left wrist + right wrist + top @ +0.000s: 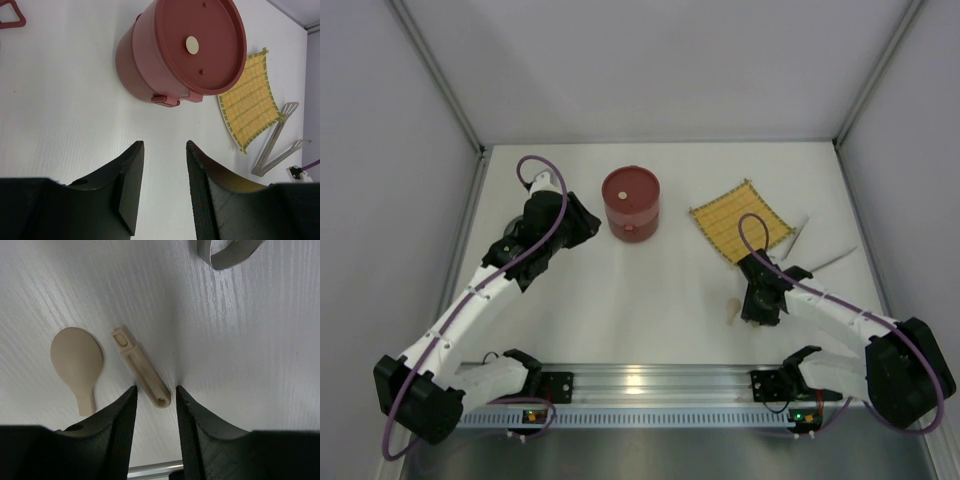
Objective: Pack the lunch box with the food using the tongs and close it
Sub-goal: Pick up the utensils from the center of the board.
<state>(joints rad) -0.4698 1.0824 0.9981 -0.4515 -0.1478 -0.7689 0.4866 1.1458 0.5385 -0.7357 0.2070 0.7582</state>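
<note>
The lunch box (631,203) is a dark-red round tiered pot with its lid on; it fills the upper part of the left wrist view (185,50). My left gripper (165,145) hovers just left of it (586,226), open and empty. The silver tongs (275,150) (835,262) lie in a V right of the yellow mat, partly under my right arm. My right gripper (155,390) is down at the table (752,312), open, its tips on either side of the end of a beige stick (142,369) without gripping it. No food is in view.
A beige spoon-shaped piece (77,362) lies just left of the stick. The yellow woven mat (742,220) lies between the lunch box and the tongs. A dark-red loop-shaped part (12,15) rests at the left wrist view's top left. White walls enclose the table.
</note>
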